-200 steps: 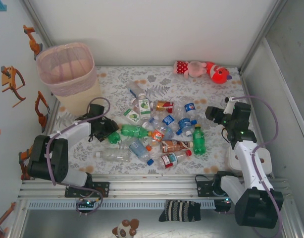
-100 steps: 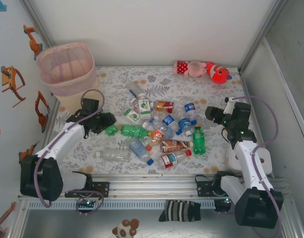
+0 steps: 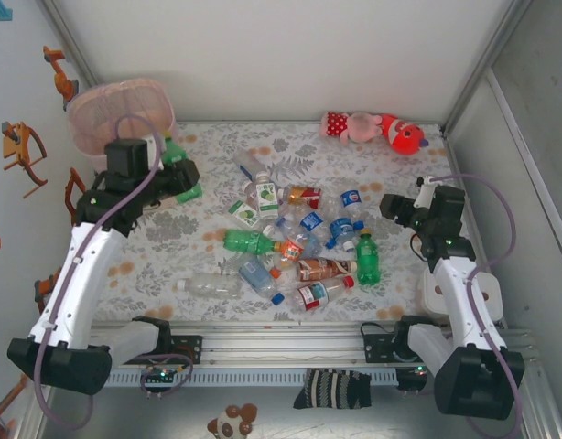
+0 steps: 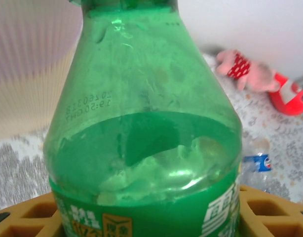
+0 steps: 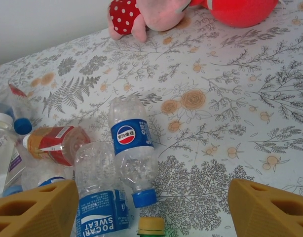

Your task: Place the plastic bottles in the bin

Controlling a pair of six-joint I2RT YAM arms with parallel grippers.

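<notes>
Green bottle (image 4: 141,123) gripped in left tool (image 3: 175,175) near bin (image 3: 116,97), not yet dropped; right tool (image 5: 151,200) wide, empty; pile of bottles (image 3: 299,245) waits on surface (image 3: 405,297)

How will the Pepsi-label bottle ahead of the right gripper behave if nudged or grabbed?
The Pepsi bottle lies on its side, so a nudge likely rolls it. It looks empty, so probably light. Its clear walls look crinkled; it may buckle when squeezed.

Left gripper (image 3: 178,176) with green bottle (image 4: 141,123) risen off table (image 3: 405,169), swung back-left, now near bin (image 3: 93,114)
</notes>
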